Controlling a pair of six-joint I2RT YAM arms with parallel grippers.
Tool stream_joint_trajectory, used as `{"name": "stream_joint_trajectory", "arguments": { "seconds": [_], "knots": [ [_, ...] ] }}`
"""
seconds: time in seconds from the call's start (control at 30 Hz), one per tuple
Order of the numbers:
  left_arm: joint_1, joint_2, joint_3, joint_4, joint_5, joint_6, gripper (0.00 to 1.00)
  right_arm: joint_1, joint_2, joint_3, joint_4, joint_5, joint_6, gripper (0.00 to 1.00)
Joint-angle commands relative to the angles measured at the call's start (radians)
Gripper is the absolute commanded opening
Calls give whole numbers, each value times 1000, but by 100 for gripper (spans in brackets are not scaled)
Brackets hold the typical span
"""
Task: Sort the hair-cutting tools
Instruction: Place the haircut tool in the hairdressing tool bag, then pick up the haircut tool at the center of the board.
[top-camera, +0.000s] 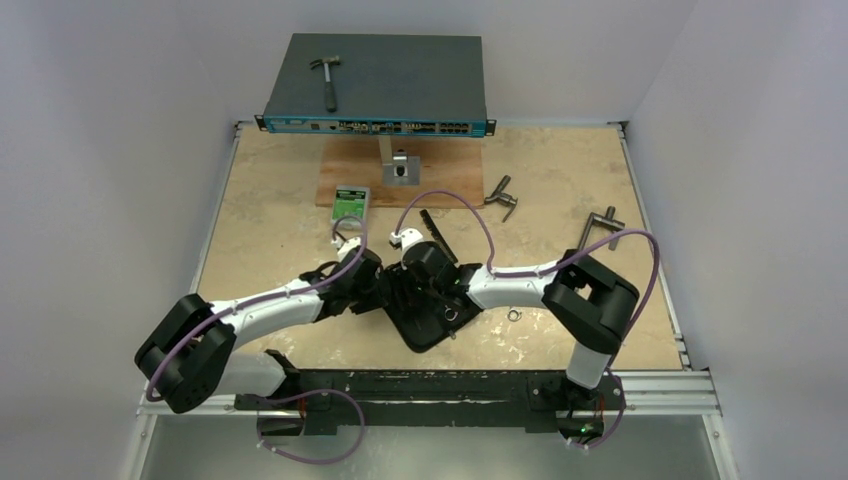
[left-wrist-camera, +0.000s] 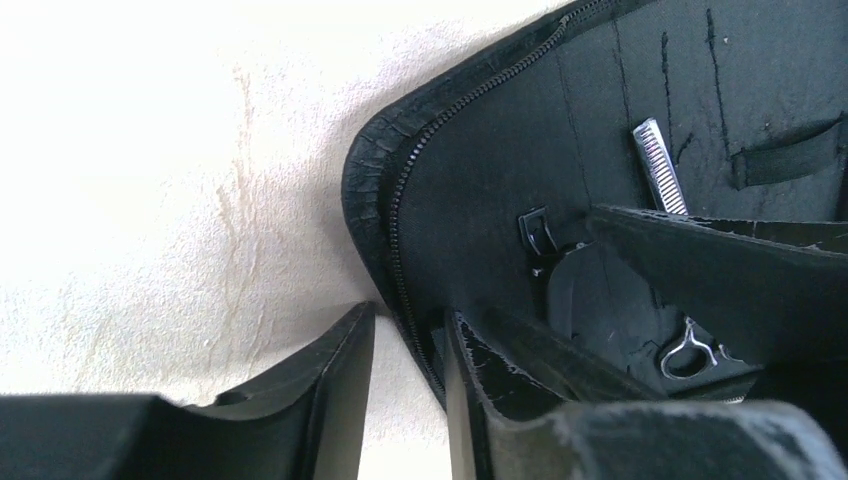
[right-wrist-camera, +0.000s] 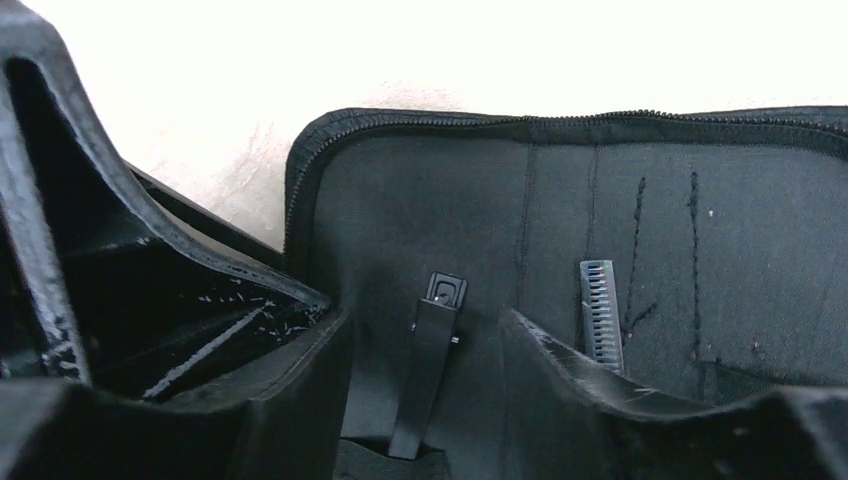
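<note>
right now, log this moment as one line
right gripper: open, astride black hair clip | left gripper: at zip case edge, grip unclear | toothed scissors: lying in case

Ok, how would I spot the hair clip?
Find the open black zippered case near the middle of the beige table. On its lining lies a slim black hair clip; the silver blade beside it has teeth, the clip none.
</note>
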Motion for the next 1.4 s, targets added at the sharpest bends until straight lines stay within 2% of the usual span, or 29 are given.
{"name": "stream_joint_trajectory", "arguments": {
  "seconds": [0.0, 0.17, 0.43, 0.5, 0.6, 0.67, 0.77, 0.97, 1.17, 1.37],
  "knots": [
    [-1, -41, 35, -48, -24, 15, 34, 0, -52, 59, -66, 54, 40, 58],
    [-1, -109, 62, -97, -37, 27, 42, -27, -133, 72, -108, 103, 49, 68],
    [13, -267, 102, -249, -149, 8, 44, -76, -376, -17, -175, 185, 42, 68],
    [51, -308, 103, -289, -174, -5, 44, -78, -436, -73, -161, 196, 43, 67],
    [176, -325, 111, -326, -146, -15, 43, -78, -511, -159, -139, 206, 58, 66],
    [255, -288, 139, -346, -119, -19, 42, -79, -546, -206, -110, 210, 69, 66],
    [298, -187, 222, -388, -145, -30, 40, -78, -578, -253, -96, 206, 81, 65],
    [317, 40, 386, -441, -210, -58, 40, -79, -629, -287, -89, 183, 92, 65],
    [344, 224, 507, -442, -218, -61, 37, -78, -698, -307, -106, 171, 95, 64],
    [357, 356, 591, -456, -215, -74, 37, -78, -766, -331, -125, 142, 106, 64]
  ]
}}
